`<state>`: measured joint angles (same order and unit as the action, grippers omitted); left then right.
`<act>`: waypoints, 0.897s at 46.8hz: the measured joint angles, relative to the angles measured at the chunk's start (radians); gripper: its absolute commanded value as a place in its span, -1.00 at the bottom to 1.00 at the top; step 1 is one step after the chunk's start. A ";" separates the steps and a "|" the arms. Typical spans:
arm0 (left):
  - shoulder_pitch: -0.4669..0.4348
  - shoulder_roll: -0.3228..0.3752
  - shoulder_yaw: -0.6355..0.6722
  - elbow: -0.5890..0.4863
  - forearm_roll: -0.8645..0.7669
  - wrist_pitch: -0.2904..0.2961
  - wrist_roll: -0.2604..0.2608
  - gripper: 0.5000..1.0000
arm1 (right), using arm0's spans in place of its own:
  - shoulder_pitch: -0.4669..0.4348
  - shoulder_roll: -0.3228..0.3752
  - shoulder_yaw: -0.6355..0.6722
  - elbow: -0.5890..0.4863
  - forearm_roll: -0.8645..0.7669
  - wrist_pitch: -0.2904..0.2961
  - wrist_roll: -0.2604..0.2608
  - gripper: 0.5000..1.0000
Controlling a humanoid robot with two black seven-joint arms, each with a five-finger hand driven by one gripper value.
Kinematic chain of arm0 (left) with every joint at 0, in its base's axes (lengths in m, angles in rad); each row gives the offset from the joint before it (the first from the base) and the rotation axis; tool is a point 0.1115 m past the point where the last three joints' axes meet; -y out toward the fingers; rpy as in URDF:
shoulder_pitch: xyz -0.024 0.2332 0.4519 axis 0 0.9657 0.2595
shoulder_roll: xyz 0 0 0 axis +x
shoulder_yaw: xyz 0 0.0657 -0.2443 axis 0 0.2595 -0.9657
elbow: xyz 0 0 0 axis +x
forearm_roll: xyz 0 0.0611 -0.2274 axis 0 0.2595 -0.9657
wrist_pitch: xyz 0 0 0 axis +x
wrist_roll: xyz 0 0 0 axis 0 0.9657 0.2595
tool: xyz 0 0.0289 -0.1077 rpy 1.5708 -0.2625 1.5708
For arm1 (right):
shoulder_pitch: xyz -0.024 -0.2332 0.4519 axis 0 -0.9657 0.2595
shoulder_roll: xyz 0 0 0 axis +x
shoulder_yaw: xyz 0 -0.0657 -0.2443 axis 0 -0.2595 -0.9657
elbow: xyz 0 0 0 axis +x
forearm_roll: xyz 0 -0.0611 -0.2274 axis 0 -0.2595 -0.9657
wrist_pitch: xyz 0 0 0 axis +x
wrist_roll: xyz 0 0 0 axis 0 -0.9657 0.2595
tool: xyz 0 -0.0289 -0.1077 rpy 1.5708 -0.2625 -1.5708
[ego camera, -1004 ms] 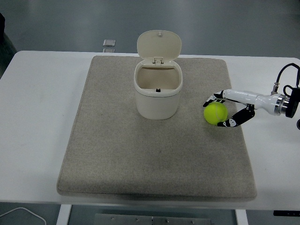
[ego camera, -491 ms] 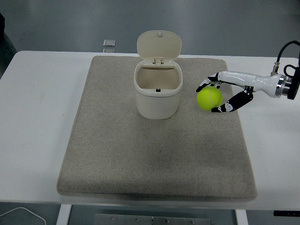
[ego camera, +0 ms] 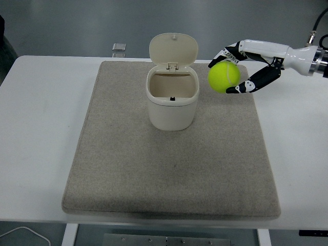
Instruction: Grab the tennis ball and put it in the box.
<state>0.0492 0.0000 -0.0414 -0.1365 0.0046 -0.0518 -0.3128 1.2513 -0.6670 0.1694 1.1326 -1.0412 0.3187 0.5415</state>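
right hand closed around tennis ball, aloft just right of open box

No legible text, labels, brands, numbers or signs. The ball shows plain yellow-green felt — no brand print can be made out. The box and its raised lid carry no markings. The small object at the far table edge is too small to read.
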 measured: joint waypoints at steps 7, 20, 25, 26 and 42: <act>0.000 0.000 0.000 0.000 0.000 0.000 0.000 0.97 | 0.001 0.062 0.001 0.003 0.054 -0.013 -0.056 -0.90; 0.000 0.000 0.000 0.000 0.000 0.000 0.000 0.97 | 0.000 0.099 0.001 -0.004 0.123 -0.048 -0.114 -0.87; 0.000 0.000 0.000 0.000 0.001 0.000 0.000 0.97 | 0.000 0.121 0.001 -0.010 0.124 -0.063 -0.123 -0.83; 0.000 0.000 0.000 0.000 0.001 0.000 0.000 0.97 | 0.001 0.127 0.001 -0.010 0.124 -0.066 -0.127 -0.83; 0.000 0.000 0.000 0.000 0.000 0.000 0.000 0.97 | -0.004 0.170 0.002 -0.011 0.131 -0.108 -0.186 -0.56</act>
<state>0.0492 0.0000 -0.0414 -0.1365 0.0047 -0.0515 -0.3127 1.2473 -0.4966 0.1709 1.1211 -0.9099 0.2111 0.3555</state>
